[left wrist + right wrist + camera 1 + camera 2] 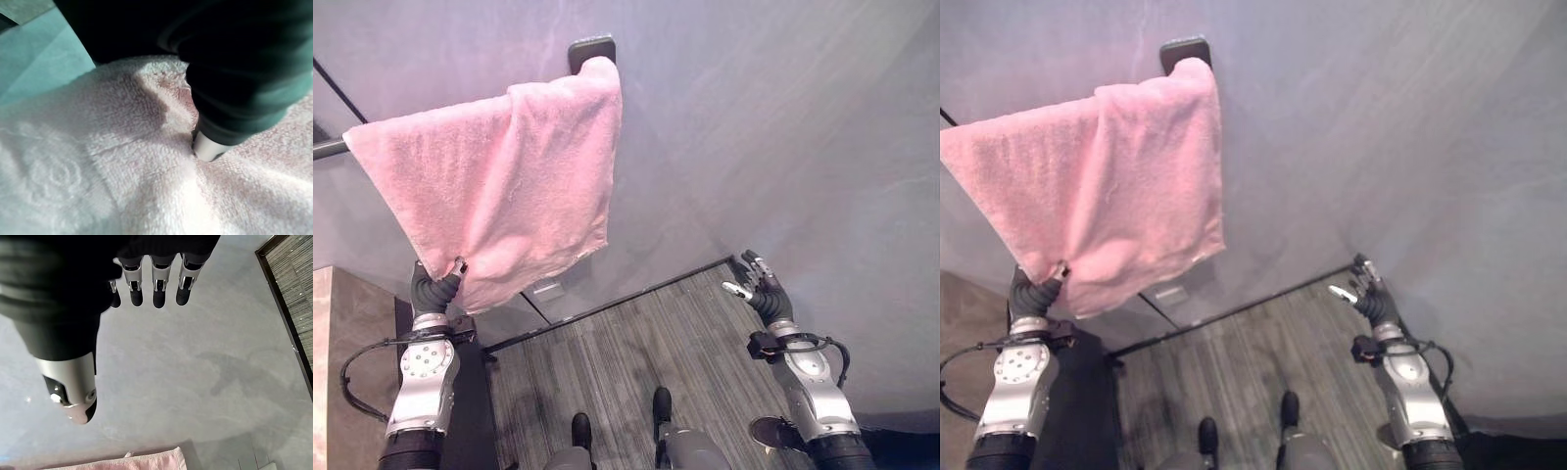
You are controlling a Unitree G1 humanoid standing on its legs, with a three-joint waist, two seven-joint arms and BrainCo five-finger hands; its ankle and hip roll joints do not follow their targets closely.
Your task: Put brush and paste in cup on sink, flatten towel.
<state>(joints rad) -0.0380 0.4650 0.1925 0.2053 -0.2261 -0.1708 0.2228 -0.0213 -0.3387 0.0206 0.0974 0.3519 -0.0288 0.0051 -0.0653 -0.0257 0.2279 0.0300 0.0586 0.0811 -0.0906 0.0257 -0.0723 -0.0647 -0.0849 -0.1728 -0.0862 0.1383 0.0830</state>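
A pink towel (499, 186) hangs bunched over a dark wall bar (328, 149), pushed up against the bar's end bracket (590, 49); its lower edge slants down to the left. My left hand (433, 290) is at the towel's lowest left corner, and in the left wrist view its thumb (210, 147) presses into a fold of the towel (98, 161), pinching it. My right hand (762, 290) hangs well to the right of the towel near the grey wall. Its fingers (154, 281) are straight and hold nothing.
A brown stone counter edge (347, 372) stands at the lower left. The grey wall (783, 147) meets striped wood flooring (685, 333) along a dark skirting line (607, 304). A small white wall plate (546, 288) sits just under the towel.
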